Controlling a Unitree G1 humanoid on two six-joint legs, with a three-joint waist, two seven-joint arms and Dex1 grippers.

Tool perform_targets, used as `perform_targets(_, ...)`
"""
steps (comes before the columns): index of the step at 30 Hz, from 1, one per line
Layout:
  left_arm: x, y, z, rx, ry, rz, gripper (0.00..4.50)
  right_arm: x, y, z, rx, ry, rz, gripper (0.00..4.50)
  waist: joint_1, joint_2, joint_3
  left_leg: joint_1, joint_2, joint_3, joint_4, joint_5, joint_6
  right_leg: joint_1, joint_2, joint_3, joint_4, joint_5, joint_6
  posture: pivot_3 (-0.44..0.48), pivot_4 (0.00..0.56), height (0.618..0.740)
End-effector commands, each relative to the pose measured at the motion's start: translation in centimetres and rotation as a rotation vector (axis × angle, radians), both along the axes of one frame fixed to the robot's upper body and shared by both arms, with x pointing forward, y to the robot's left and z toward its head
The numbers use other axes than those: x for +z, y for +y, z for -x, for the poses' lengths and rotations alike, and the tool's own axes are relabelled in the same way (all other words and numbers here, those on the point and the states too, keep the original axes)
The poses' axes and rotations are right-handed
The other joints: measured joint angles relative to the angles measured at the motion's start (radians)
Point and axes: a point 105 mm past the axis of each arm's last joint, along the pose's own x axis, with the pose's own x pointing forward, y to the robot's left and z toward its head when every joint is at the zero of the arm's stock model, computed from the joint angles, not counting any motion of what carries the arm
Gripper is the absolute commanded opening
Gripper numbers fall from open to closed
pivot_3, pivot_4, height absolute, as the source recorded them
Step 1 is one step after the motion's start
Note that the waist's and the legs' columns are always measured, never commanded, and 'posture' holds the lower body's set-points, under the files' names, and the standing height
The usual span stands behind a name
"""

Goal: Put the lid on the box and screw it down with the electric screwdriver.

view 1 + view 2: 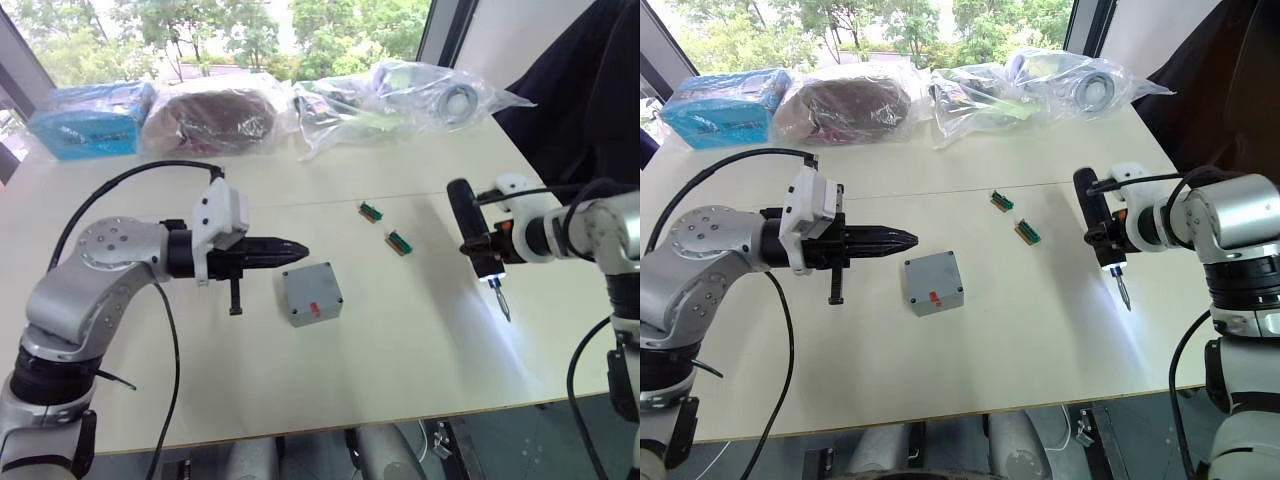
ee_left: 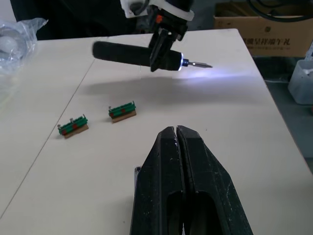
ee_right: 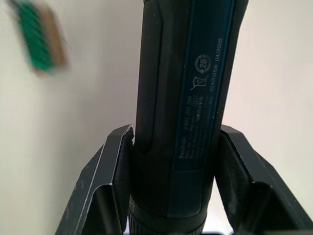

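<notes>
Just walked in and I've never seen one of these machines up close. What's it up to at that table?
The robot's right claw grips an electric screwdriver, its tip light on, held above the table. The left claw, fingers shut and empty, hovers next to a small grey box whose lid looks to be on. Two tiny green-and-red pieces lie between the arms. Bagged items sit along the far edge.

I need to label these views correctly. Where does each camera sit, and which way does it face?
Left eye, right eye: on the head, looking forward and down at the table, box, both arms.
Left wrist: along the shut left gripper toward the electric screwdriver.
Right wrist: along the right gripper, which clamps the screwdriver.
Shared: screwdriver, green pieces.
</notes>
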Motion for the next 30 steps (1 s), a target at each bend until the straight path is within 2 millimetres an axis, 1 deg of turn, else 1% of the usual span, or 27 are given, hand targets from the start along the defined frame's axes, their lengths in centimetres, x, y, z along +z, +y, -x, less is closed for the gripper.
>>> perform_targets(1, 1.4, 0.2, 0.8, -0.012, -0.055, 0.021, 0.00, 0.7, -1.0, -1.1, -0.015, -0.033, 0.055, 1.85, 0.000, 0.000, 0.000, 0.000, 0.000, 0.000, 0.000, 0.000, 0.000, 0.000, 0.000, 0.000, 0.000, 0.000, 0.000, 0.000, 0.150, 0.740)
perform_targets(4, 1.4, 0.4, 1.1, -0.012, -0.051, 0.024, 0.00, -0.4, -0.8, -1.6, -0.004, 0.005, 0.071, 1.85, 0.000, 0.000, 0.001, 0.000, 0.000, 0.000, 0.001, 0.000, 0.000, 0.000, 0.000, 0.000, 0.000, 0.000, 0.000, 0.000, 0.150, 0.740)
perform_targets(8, 1.4, 0.4, 1.3, -0.012, -0.048, 0.024, 0.00, -1.8, -1.2, -2.1, -0.010, 0.031, 0.091, 1.85, -0.002, -0.003, -0.001, 0.000, 0.000, 0.000, 0.003, 0.000, 0.000, 0.002, 0.000, 0.000, 0.000, 0.001, 0.000, 0.000, 0.150, 0.740)
perform_targets(10, 1.3, 0.4, 1.4, -0.009, -0.047, 0.022, 0.00, -1.9, -1.3, -2.3, -0.014, 0.031, 0.090, 2.83, -0.002, -0.004, -0.001, 0.001, 0.000, 0.000, 0.005, 0.000, 0.000, 0.004, 0.000, 0.000, 0.000, 0.002, 0.001, 0.000, 0.150, 0.740)
perform_targets(11, 1.3, 0.4, 1.4, -0.007, -0.046, 0.021, 0.00, -1.9, -1.3, -2.4, -0.014, 0.026, 0.089, 3.10, -0.001, -0.004, -0.001, 0.001, 0.000, 0.000, 0.007, 0.000, 0.000, 0.005, 0.000, 0.000, -0.001, 0.003, 0.001, 0.000, 0.150, 0.740)
perform_targets(12, 1.2, 0.4, 1.4, -0.004, -0.044, 0.021, 0.00, -1.7, -1.3, -2.5, -0.010, 0.016, 0.090, 3.48, -0.001, -0.004, -0.001, 0.001, 0.000, 0.000, 0.009, 0.000, 0.000, 0.005, 0.000, 0.001, -0.001, 0.004, 0.002, 0.000, 0.150, 0.740)
perform_targets(13, 1.2, 0.5, 1.4, 0.001, -0.041, 0.020, 0.00, -1.3, -1.4, -2.7, -0.005, -0.002, 0.096, 3.76, -0.001, -0.004, -0.001, 0.001, 0.000, 0.000, 0.011, 0.000, 0.000, 0.006, 0.000, 0.001, -0.001, 0.004, 0.001, 0.000, 0.150, 0.740)
perform_targets(15, 0.9, 0.8, 1.1, 0.026, -0.036, 0.018, 0.00, -0.3, -1.4, -3.1, 0.023, -0.053, 0.122, 4.46, -0.001, -0.004, -0.001, 0.001, 0.000, 0.000, 0.012, 0.000, 0.000, 0.007, 0.000, 0.001, -0.001, 0.004, 0.001, 0.000, 0.150, 0.740)
perform_targets(17, 0.2, 1.3, 0.6, 0.059, -0.028, -0.004, 0.00, 1.5, -1.1, -3.6, 0.062, -0.131, 0.148, 4.49, -0.002, -0.003, 0.000, 0.001, 0.000, 0.000, 0.012, 0.000, 0.000, 0.007, 0.000, 0.001, -0.001, 0.005, 0.001, 0.000, 0.150, 0.740)
perform_targets(20, -0.7, 2.3, 0.1, 0.117, -0.011, -0.021, 0.00, 4.2, 0.1, -3.8, 0.134, -0.237, 0.150, 4.49, -0.002, 0.000, 0.001, 0.001, 0.000, 0.001, 0.012, 0.000, 0.000, 0.005, 0.000, 0.001, 0.000, 0.007, 0.004, 0.000, 0.150, 0.740)
perform_targets(23, -2.2, 3.8, -0.3, 0.179, 0.016, -0.065, 0.00, 6.4, 2.5, -3.3, 0.256, -0.340, 0.127, 4.49, -0.001, 0.000, 0.001, -0.001, 0.001, 0.000, 0.011, 0.000, 0.000, 0.003, 0.001, 0.001, 0.001, 0.007, 0.004, 0.000, 0.150, 0.740)
perform_targets(24, -3.1, 4.5, -0.5, 0.210, 0.030, -0.087, 0.00, 6.9, 4.0, -2.9, 0.313, -0.375, 0.092, 4.49, -0.001, 0.000, 0.001, -0.001, 0.001, 0.001, 0.011, 0.000, 0.000, 0.002, 0.001, 0.001, 0.001, 0.007, 0.004, 0.000, 0.150, 0.740)
perform_targets(25, -3.9, 4.9, -0.7, 0.226, 0.041, -0.107, 0.00, 7.2, 5.5, -2.5, 0.378, -0.408, 0.061, 4.49, -0.001, 0.000, 0.001, -0.001, 0.001, 0.001, 0.011, 0.000, 0.000, 0.002, 0.001, 0.001, 0.001, 0.007, 0.005, 0.000, 0.150, 0.740)
perform_targets(26, -4.4, 5.2, -0.7, 0.233, 0.046, -0.120, 0.00, 7.3, 6.4, -2.1, 0.417, -0.430, 0.040, 4.49, -0.001, 0.000, 0.001, -0.001, 0.001, 0.001, 0.011, 0.000, 0.000, 0.002, 0.001, 0.001, 0.001, 0.007, 0.005, 0.000, 0.150, 0.740)
perform_targets(28, -5.4, 5.3, -0.9, 0.245, 0.062, -0.130, 0.00, 6.8, 8.4, -1.3, 0.510, -0.471, 0.009, 4.03, 0.002, -0.001, 0.001, -0.001, 0.001, 0.001, 0.011, 0.000, 0.000, 0.002, 0.001, 0.001, 0.001, 0.007, 0.005, 0.000, 0.150, 0.740)
perform_targets(29, -5.8, 5.2, -1.0, 0.245, 0.071, -0.129, 0.00, 6.2, 9.6, -0.7, 0.554, -0.472, -0.017, 3.87, 0.003, -0.002, 0.001, -0.001, 0.001, 0.000, 0.011, 0.000, 0.000, 0.003, 0.001, 0.001, 0.001, 0.007, 0.005, 0.000, 0.150, 0.740)
perform_targets(30, -6.2, 5.1, -1.0, 0.245, 0.077, -0.129, 0.00, 5.8, 10.3, -0.3, 0.583, -0.473, -0.035, 3.52, 0.004, -0.002, 0.001, -0.001, 0.001, 0.000, 0.011, 0.000, 0.000, 0.004, 0.001, 0.000, 0.001, 0.007, 0.004, 0.000, 0.150, 0.740)
